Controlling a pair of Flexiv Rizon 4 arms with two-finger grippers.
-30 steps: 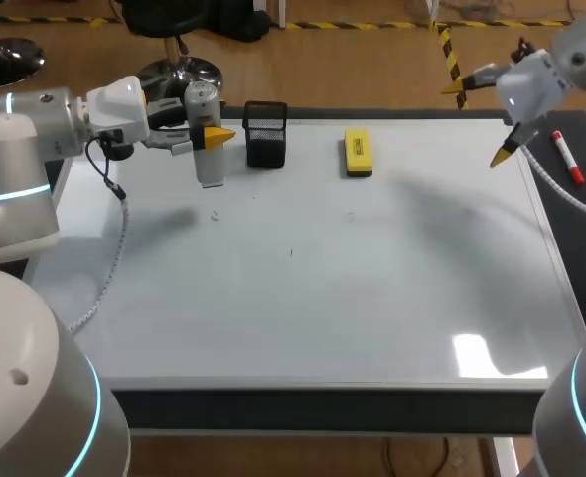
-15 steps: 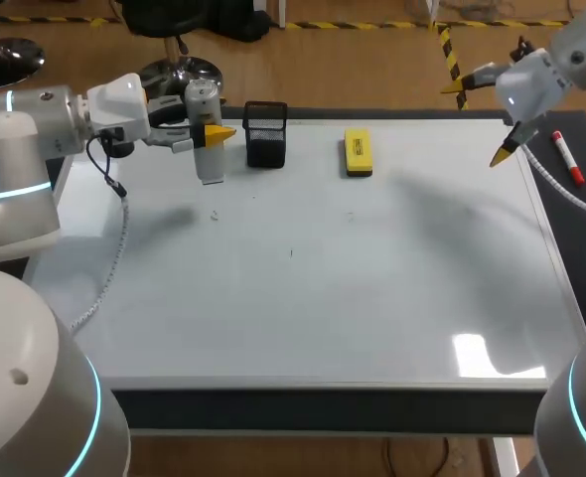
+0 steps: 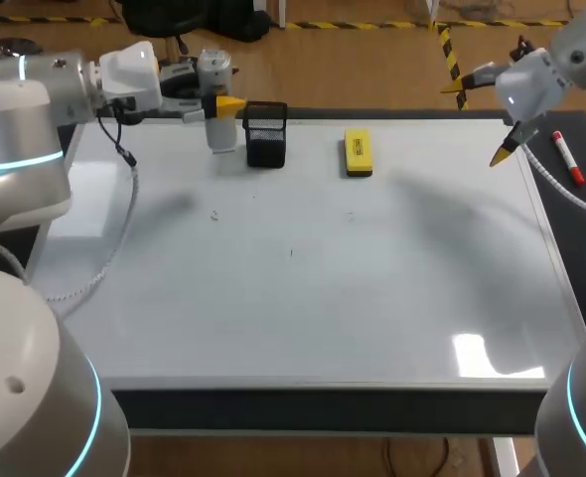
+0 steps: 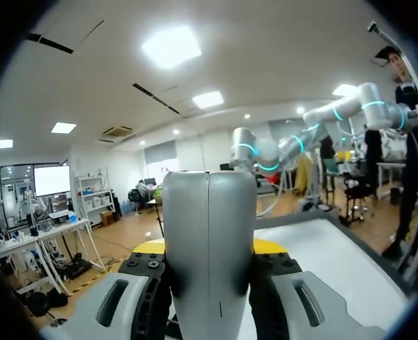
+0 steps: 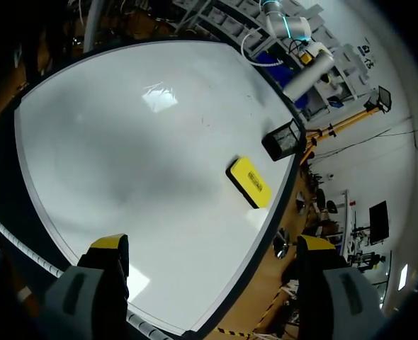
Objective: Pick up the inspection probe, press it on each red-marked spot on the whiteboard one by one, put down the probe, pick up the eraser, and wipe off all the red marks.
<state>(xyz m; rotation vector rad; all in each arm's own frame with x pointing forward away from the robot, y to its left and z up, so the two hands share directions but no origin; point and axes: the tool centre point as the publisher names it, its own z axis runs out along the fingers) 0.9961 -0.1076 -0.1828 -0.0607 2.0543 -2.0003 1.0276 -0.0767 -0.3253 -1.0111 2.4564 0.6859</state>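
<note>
The inspection probe (image 3: pixel 218 107), a grey cylinder, hangs upright over the whiteboard's (image 3: pixel 303 288) far left edge, just left of a black mesh holder (image 3: pixel 265 135). My left gripper (image 3: pixel 212 105) is shut on it from both sides. In the left wrist view the probe (image 4: pixel 209 212) fills the gap between the fingers of the left gripper (image 4: pixel 209 249). The yellow eraser (image 3: pixel 358 153) lies flat near the far edge, right of the holder. My right gripper (image 3: pixel 480 120) hovers open above the far right corner, holding nothing. From the right wrist view, the eraser (image 5: pixel 250 182) lies ahead of the open right gripper (image 5: pixel 212 244). I see only faint small specks on the board, no clear red marks.
A red marker (image 3: pixel 568 159) lies on the dark strip beyond the board's right edge. A cable (image 3: pixel 114 238) from my left wrist droops over the board's left side. The mesh holder (image 5: pixel 283 139) stands at the far edge beside the probe (image 5: pixel 308 74).
My left arm has carried the probe up and toward the far edge, slightly to the right, closer to the mesh holder. The right arm has stayed still.
</note>
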